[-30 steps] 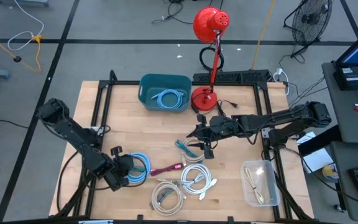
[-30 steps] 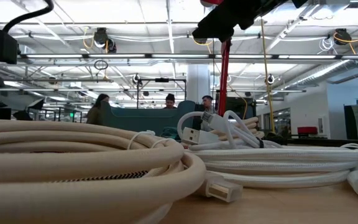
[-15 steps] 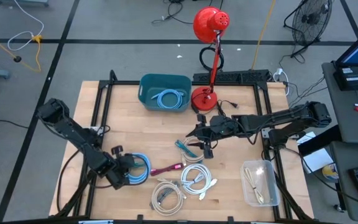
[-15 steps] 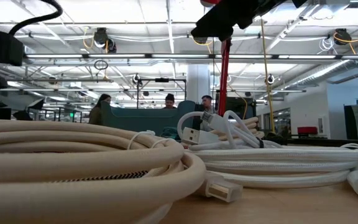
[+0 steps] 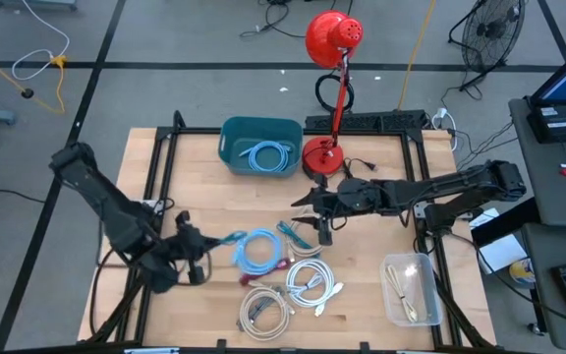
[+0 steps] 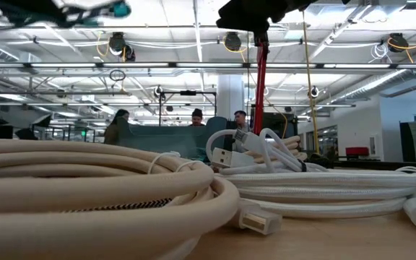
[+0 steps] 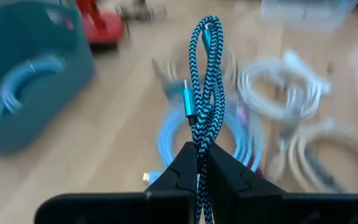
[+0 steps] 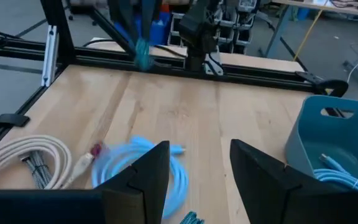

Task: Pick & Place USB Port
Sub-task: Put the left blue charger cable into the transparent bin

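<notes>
Basically my left gripper [image 7: 199, 163] was clamped on the blue braided cable [image 7: 202, 93], looped out past my fingertips, right gripper [image 8: 199, 163] part open, holding nothing.

I count two arms over the counter [image 5: 195, 177], each with one hand: the left hand [image 7: 199, 163] and the right hand [image 5: 308, 219]. On the counter I count one teal bin [image 5: 260, 145], one red lamp [image 5: 330, 59] and one clear tray [image 5: 408, 288]. Cables: two braided blue cables [image 7: 204, 74], two light-blue coils [image 5: 260, 251] and three white coils, including one at [image 5: 311, 280].
</notes>
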`<action>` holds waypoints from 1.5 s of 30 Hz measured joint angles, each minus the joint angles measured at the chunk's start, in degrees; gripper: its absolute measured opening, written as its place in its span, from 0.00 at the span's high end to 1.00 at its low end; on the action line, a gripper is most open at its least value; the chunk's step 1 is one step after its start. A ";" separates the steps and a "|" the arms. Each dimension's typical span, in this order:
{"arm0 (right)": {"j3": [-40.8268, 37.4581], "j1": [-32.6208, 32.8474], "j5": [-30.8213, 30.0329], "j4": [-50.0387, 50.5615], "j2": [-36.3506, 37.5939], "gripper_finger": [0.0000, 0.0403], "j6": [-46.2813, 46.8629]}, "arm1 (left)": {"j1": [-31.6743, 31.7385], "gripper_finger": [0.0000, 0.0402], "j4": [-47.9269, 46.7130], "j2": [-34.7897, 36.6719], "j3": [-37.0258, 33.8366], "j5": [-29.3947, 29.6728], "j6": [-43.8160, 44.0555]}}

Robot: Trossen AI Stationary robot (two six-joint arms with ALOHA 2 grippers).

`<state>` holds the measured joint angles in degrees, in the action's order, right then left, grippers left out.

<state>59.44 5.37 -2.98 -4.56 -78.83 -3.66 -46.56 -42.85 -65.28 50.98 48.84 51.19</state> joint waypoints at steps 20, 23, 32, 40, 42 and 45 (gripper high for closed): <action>-22.62 3.66 13.60 -73.50 -0.48 0.60 -6.74 | 5.20 0.97 75.24 -6.37 -4.73 15.04 -65.61; -22.85 3.58 11.89 -73.90 -0.42 0.60 -6.91 | 8.56 0.97 88.32 -8.74 -5.31 4.43 -73.07; -19.60 3.21 11.58 -64.91 -0.48 0.60 -8.18 | 21.71 0.97 89.57 -10.15 -5.34 -18.42 -68.00; -19.47 3.16 10.28 -64.08 -0.48 0.60 -9.25 | 30.21 0.97 90.78 -12.33 -5.35 -33.05 -62.42; -19.47 2.91 10.27 -64.05 -0.48 0.60 -9.22 | 31.79 0.97 91.57 -13.59 -4.30 -36.47 -61.23; -19.47 2.84 10.27 -63.83 -0.48 0.60 -9.18 | 32.89 0.97 91.71 -15.89 -2.83 -40.10 -60.43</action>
<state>39.97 8.21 7.29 -68.39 -79.31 -12.84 -13.67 48.87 -81.17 48.15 8.75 -9.23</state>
